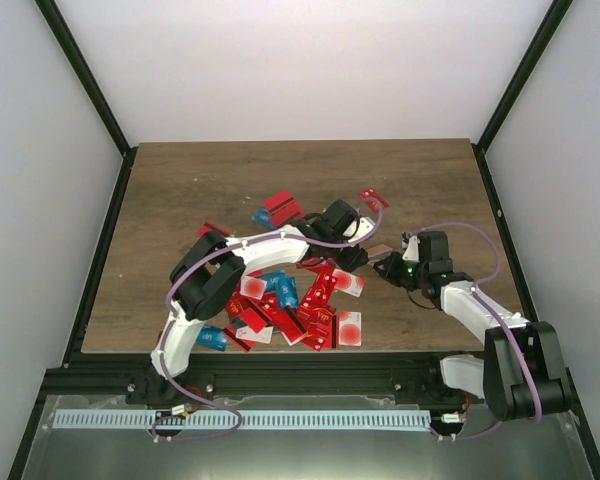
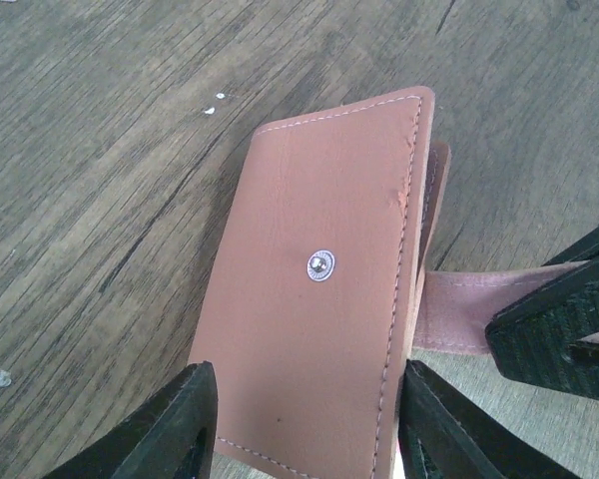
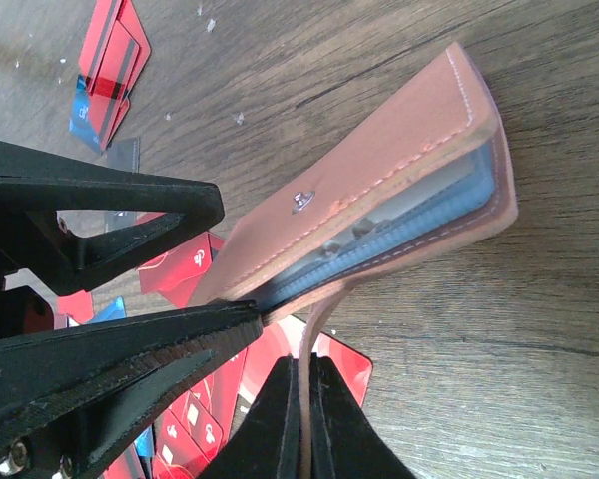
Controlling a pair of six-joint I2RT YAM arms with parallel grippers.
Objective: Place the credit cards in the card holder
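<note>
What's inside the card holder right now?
Right wrist view shows clear, bluish plastic sleeves between the card holder flaps. Their faces and count are hidden by the leather.

One flat tan-brown leather card holder (image 2: 319,299). Thin plastic credit cards (image 1: 310,310) in one heap: mostly red (overlapping, so no exact count), at least three blue, at least three white with a red dot.

Lab: white-walled enclosure (image 1: 280,60), wooden table (image 1: 230,180)

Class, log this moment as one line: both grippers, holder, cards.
left gripper: straddles card holder, grip unclear | right gripper: shut on its flap | credit cards: pile loose on table
</note>
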